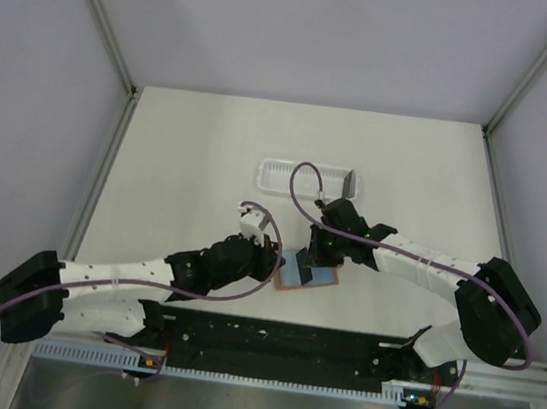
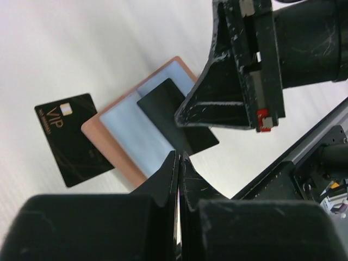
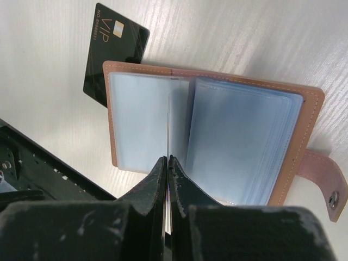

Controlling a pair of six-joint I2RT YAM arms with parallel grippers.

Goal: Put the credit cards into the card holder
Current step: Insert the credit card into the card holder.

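the card holder (image 3: 136, 125) lies open on the tabletop (image 1: 189, 153) just ahead of the arm bases, pale blue sleeves up and its snap strap (image 3: 326, 185) splayed to one side. across those sleeves sits the plain black card (image 2: 166, 109), angled over the open spread, and from the left wrist view i judge my right tool (image 3: 167, 160) has its fingers pressed together on that card's far end. from its own camera i see only a thin pale line running out from the tips, most likely the card edge-on. the vip card (image 2: 70, 138) lies flat on the tabletop with one corner tucked just under the holder's edge, untouched. my left tool (image 2: 178, 157) has its fingers together too, tips hovering well above the tabletop near the holder, neither pinning a sleeve nor pressing there. the white tray (image 1: 287, 176) sits well behind all this, out of the way. so i take the step in hand to be feeding the held card into a sleeve. to do it well i'd square the card's leading edge to a sleeve mouth, keep it low and nearly flat, push slowly along the pocket's length (no twisting), and have the left tool brace the holder so it doesn't slide.
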